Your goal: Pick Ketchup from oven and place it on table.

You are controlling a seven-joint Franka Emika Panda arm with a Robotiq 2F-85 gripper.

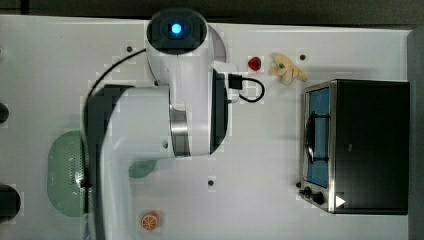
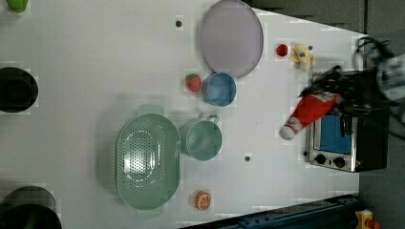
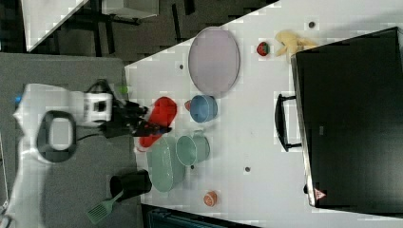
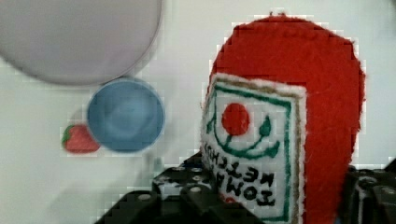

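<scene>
The ketchup, a soft red bottle with a white "tomato ketchup" label, sits between the fingers of my gripper, which is shut on its body. In the left view the ketchup hangs tilted in the air with its white cap lowest, in front of the oven and held by the gripper. In the right view the ketchup and gripper are high above the white table. The black oven stands at the top view's right, its blue glass door facing the arm.
On the table are a lilac plate, a blue bowl with a strawberry beside it, a teal mug, a green colander and an orange slice. A yellow toy lies beside the oven.
</scene>
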